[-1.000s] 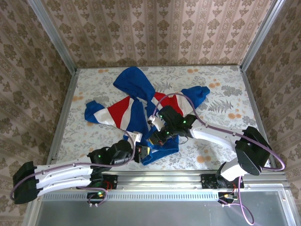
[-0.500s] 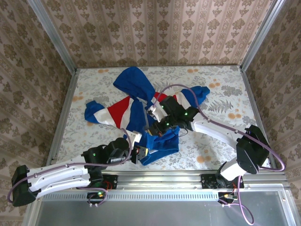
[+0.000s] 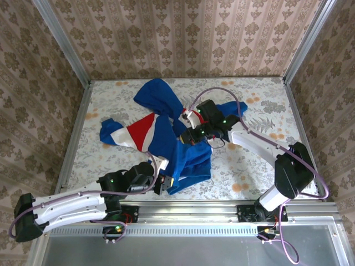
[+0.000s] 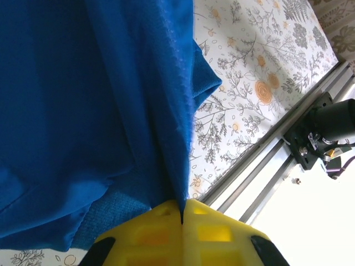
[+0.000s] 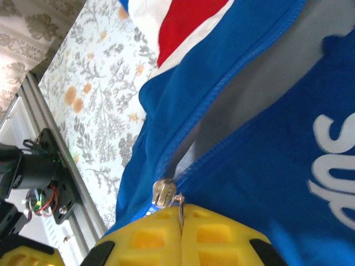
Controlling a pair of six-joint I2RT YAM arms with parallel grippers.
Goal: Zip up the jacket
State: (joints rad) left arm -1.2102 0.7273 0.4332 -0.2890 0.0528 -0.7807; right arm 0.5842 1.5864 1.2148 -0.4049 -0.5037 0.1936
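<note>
Overhead, the floral-printed bench (image 3: pixel 260 166) carried the jacket (image 3: pixel 191 160) near its middle and a little to the left. It lay loosely spread, with the blue hood (image 3: pixel 158 94) toward the far wall, a red-and-white sleeve (image 3: pixel 136 131) out to the left, and the blue body bunched toward the near edge. The left claw (image 3: pixel 165 184) sat low at the jacket's near hem. In its wrist view the yellow pads (image 4: pixel 161 230) were pressed together on a fold of blue fabric that ran straight down into the seam between them, so the left claw (image 4: pixel 182 213) was pinching the jacket's bottom edge, just beside the bench's metal rail (image 4: pixel 260 166). The right claw (image 3: pixel 189 137) was moving up over the chest area, between the hood and the far sleeve. Its wrist view showed white lettering (image 5: pixel 333 160) on blue cloth and the two zipper edges meeting below an open, grey-lined gap. At that meeting point sat the silver zipper slider (image 5: pixel 163 194), and the thin pull tab (image 5: pixel 179 204) ran down from it between the closed yellow pads — the right claw (image 5: pixel 181 213) was nipped tight on the tab.
</note>
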